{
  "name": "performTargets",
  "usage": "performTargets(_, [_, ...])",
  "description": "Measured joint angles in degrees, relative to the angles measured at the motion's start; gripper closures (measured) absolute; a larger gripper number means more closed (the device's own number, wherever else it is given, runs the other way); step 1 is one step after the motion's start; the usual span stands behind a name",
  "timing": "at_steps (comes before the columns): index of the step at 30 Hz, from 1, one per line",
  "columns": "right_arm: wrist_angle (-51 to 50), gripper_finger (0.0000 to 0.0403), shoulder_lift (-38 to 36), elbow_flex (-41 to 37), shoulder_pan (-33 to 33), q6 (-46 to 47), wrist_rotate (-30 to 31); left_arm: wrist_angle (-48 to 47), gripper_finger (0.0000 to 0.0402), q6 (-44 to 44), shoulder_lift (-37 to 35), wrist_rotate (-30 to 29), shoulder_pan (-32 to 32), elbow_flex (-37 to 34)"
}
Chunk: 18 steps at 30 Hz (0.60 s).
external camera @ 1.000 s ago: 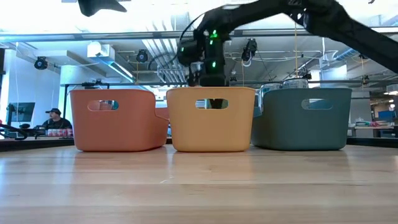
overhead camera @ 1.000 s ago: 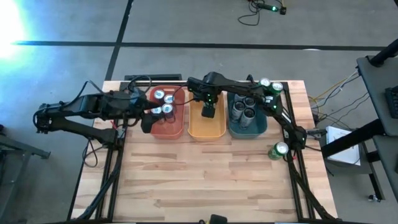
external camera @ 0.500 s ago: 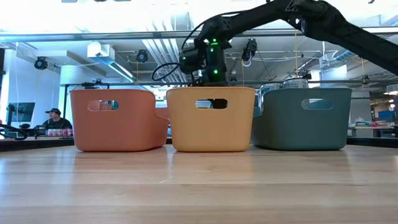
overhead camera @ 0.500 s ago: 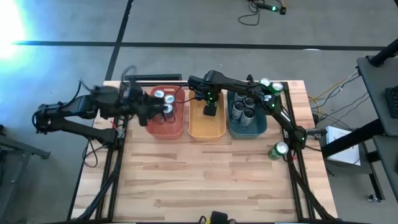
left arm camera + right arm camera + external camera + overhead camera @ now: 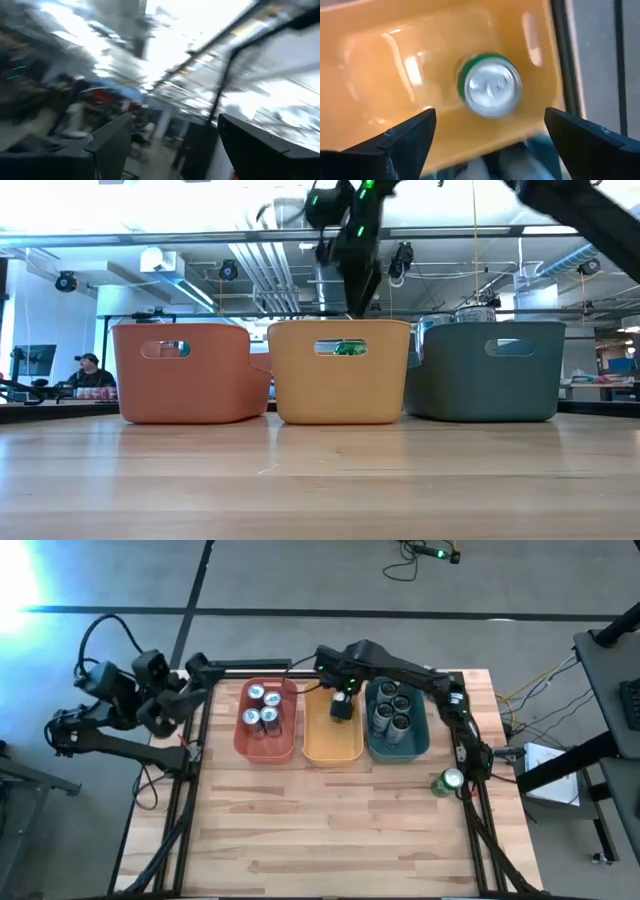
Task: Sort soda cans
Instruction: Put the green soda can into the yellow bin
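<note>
Above the orange bin (image 5: 312,745), in the upper centre of the high view, the right pincer (image 5: 487,145) hangs released and empty, fingers spread wide. Straight below it a green can (image 5: 488,85) stands upright inside that bin. The next green can (image 5: 447,781) stands at the table's (image 5: 330,830) right edge, nearer this arm. The left pincer (image 5: 170,705), off the table at upper left, is also open.

Soda cans sorted among three bins

Green can (image 5: 490,85) upright in orange bin (image 5: 332,743); four cans (image 5: 261,707) in red; four dark ones (image 5: 392,710) in teal; three green (image 5: 447,781) outside.
</note>
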Motion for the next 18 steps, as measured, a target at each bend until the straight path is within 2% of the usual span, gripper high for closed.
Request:
performTargets(4, [-3.38,0.0035,-5.90,-0.84,3.26,0.71,0.23,12.99,0.0123,5.97,3.26,7.02,-2.46,-2.31])
performTargets(8, [-6.06,0.0035,-10.73,-4.73,9.45,4.62,-0.25,28.18,0.0123,8.55,6.45,8.58,-4.00,-5.13])
performTargets(14, [-6.68,0.0035,-24.31,-18.14,23.56,18.97,-2.28,28.39,0.0123,8.88,8.64,5.37,-4.40,-5.14])
performTargets(16, [-6.71,0.0034,-29.38,-24.35,28.35,26.56,-3.91,27.09,0.0123,8.73,9.62,4.09,-5.33,-5.30])
performTargets(18, [-6.71,0.0033,-34.74,-31.00,32.93,34.62,-3.00,26.89,0.0125,8.28,10.77,0.60,-7.00,-5.31])
